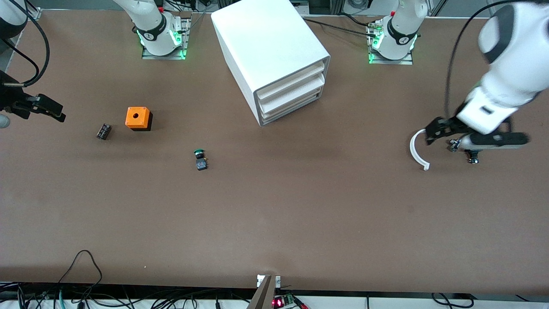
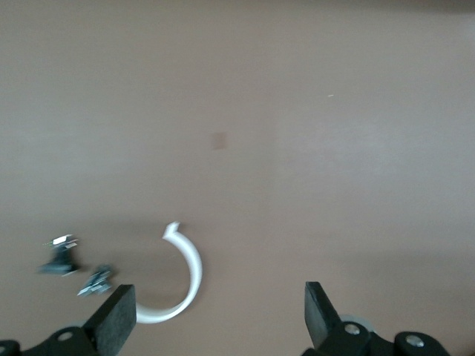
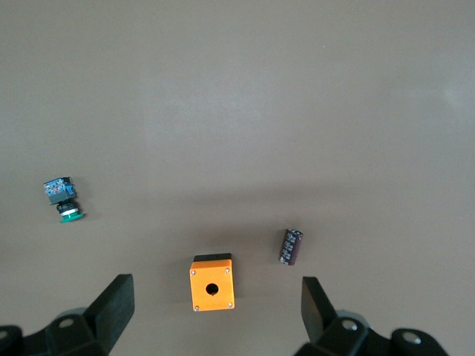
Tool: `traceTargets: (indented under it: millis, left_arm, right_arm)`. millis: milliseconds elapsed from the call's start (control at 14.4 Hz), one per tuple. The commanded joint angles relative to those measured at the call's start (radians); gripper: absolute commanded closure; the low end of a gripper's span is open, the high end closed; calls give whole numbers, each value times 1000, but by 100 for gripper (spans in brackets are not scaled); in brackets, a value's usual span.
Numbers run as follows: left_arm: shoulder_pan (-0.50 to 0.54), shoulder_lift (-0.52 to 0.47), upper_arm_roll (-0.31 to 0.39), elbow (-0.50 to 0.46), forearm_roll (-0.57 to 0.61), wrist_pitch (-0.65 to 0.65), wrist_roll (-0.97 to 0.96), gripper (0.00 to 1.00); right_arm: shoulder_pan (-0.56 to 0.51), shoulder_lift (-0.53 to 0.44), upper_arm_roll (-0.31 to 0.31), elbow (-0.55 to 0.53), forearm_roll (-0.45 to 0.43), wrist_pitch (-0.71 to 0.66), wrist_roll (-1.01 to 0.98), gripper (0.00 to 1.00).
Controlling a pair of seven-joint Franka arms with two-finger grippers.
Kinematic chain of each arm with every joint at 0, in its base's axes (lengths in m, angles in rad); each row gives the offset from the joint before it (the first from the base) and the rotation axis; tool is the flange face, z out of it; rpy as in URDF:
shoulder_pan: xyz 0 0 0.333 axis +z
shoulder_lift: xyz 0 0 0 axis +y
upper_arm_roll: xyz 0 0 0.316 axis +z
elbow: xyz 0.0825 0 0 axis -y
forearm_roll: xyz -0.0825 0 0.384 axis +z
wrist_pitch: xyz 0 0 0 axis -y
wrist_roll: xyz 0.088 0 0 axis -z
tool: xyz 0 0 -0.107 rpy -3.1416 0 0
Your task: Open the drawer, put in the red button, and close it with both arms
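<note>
Cabinet (image 1: 266,43) stands on the table (image 1: 300,214) between the two arm bases; three drawers, all pushed in. The drawer (image 1: 291,93), the middle one, is shut. Red button: cannot tell where it lies

Left end effector (image 1: 435,131) (image 2: 215,319) hangs over the left arm's end of the table, above a white curved strip (image 1: 416,150) (image 2: 189,278); fingers apart, nothing between them. Small dark parts (image 1: 472,159) (image 2: 59,256) lie just beside the strip

Right end effector (image 1: 47,109) (image 3: 215,311) is over the right arm's end of the table, fingers apart, empty. Orange box (image 1: 138,117) (image 3: 211,284) and dark cylinder (image 1: 103,131) (image 3: 291,246) lie near it; green button (image 1: 200,159) (image 3: 63,199) lies nearer the front camera, on its side
</note>
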Motion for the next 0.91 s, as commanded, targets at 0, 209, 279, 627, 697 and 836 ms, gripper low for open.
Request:
traceTargets:
  millis: [0, 209, 279, 627, 697, 836]
  left_arm:
    - [-6, -33, 39, 97, -1, -173, 72, 0]
    - [-6, -41, 62, 108, -1, -234, 80, 0]
    - [-6, -41, 62, 111, -1, -241, 80, 0]
    - [-7, -35, 53, 115, -7, -242, 80, 0]
    - [-7, -34, 53, 113, -9, -242, 80, 0]
    - [-7, -34, 53, 115, -12, -242, 78, 0]
  right_arm:
    - [-2, -21, 0, -15, 14, -13, -17, 0]
    - [-2, -24, 5, -15, 4, -16, -19, 0]
    - [-1, -28, 7, -15, 4, -31, -19, 0]
    - [-1, -30, 11, 8, 12, -67, -14, 0]
    - [-2, -28, 10, 10, 14, -65, -14, 0]
    - [-1, -28, 11, 13, 14, -65, -15, 0]
